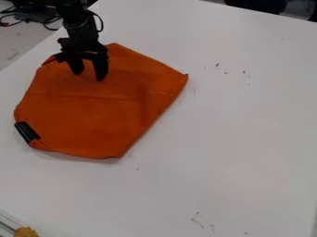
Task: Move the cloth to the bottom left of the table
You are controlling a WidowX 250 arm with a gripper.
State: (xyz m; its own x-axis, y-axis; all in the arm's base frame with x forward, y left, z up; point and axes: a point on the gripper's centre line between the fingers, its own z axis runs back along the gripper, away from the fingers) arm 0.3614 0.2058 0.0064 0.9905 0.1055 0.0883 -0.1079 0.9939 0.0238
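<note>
Leftmost, at the upper edge: black cables [37, 18], loosely looped, beyond the white table [248, 139]. Lower left corner: one pale, rail-like edge [7, 225] of some object, its kind not certain, with a yellow-brown lump [26, 232] beside it (possibly food or a toy; too little shows to say).

Next: one black, band-like piece [27, 132] at the lower left corner of the cloth. Whether it is sewn on or merely lying there cannot be told.

Item of the task: one orange cloth [96, 115], spread nearly flat on the left and upper left part of the table, faint creases across it, some edges turned or slightly raised. It is well apart from the table's bottom left corner.

Above its upper left part: one black two-finger gripper [89, 76], pointing down, fingers parted, nothing held between them. Contact with the fabric cannot be confirmed.

Step in hand, by judgement: taking hold of the cloth. The next move calls for pressing lightly into the fabric, pinching a fold, then drawing it towards the bottom left; a shallow pinch could slip.

Further right: small dark marks [217, 65] on the tabletop. Upper right, past the far edge: dark shapes [254, 5], unidentified.
</note>
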